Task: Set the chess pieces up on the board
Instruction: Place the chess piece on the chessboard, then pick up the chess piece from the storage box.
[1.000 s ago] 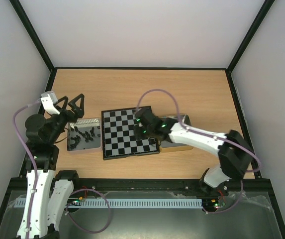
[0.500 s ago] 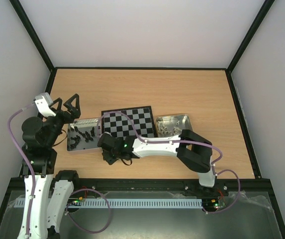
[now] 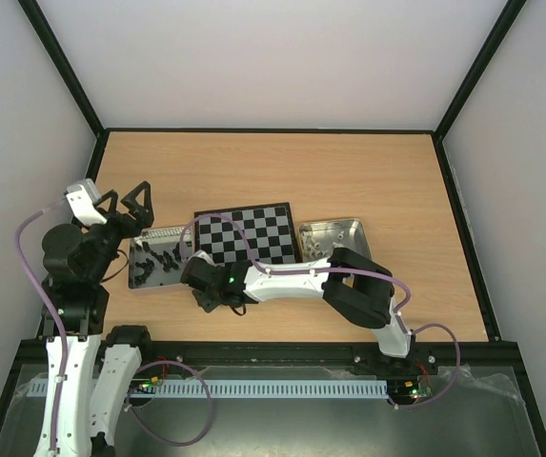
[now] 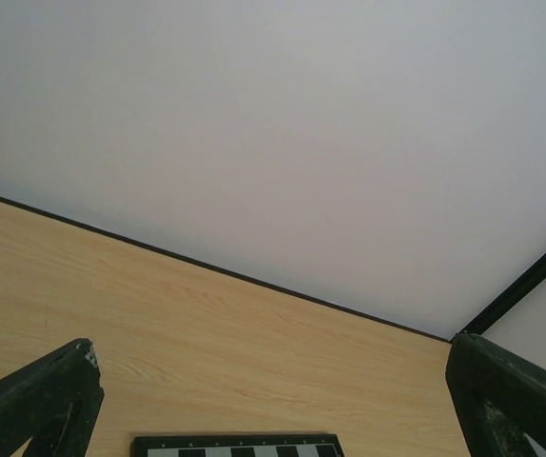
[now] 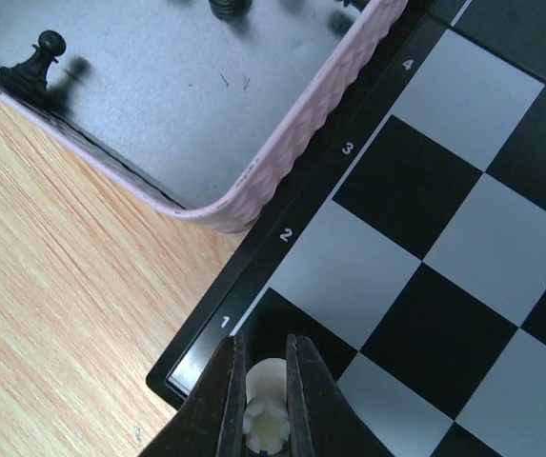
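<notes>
One cream-white piece, notched on top like a rook, is pinched between the nearly closed fingers of the right gripper at the bottom centre of the right wrist view. It hangs over the dark corner square by the printed 1 on the board. A rook likely belongs in that corner. At upper left, the tin stores black pieces, with one pawn lying on its side. At the overhead view's left, the left gripper hangs spread wide and empty, probably raised to stay clear.
</notes>
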`<state>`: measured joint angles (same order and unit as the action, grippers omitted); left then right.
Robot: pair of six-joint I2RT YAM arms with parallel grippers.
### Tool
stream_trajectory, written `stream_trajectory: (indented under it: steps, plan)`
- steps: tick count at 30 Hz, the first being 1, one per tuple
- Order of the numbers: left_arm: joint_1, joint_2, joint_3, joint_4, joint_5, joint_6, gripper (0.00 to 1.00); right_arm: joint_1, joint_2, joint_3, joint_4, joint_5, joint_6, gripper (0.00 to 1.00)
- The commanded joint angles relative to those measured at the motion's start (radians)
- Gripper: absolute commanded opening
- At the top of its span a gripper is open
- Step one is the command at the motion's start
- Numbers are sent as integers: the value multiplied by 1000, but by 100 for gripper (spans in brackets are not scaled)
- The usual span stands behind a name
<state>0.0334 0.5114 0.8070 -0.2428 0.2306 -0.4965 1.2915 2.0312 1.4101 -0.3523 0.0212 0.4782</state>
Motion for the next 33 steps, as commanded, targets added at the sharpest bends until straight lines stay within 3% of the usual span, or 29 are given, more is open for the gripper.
stream_trajectory:
  steps: [1, 7, 12, 16, 25, 33]
  plan:
    - [6, -8, 37, -7, -7, 10, 100, 3, 45, 20, -22, 46, -10, 3]
    - [6, -8, 37, -9, -9, 11, 100, 3, 55, 22, -23, 32, -18, 9]
    - [5, -5, 43, -10, -6, 11, 100, 3, 9, 33, -16, 8, -12, 31]
    - [5, -4, 46, -11, -3, 12, 100, 3, -59, 30, 15, 12, 4, 41]
    - [6, -5, 44, -17, 4, 14, 100, -41, -264, -120, 94, 192, 63, 42]
    - [6, -4, 38, 1, 33, 16, 100, -251, -543, -350, 96, 383, 135, 41]
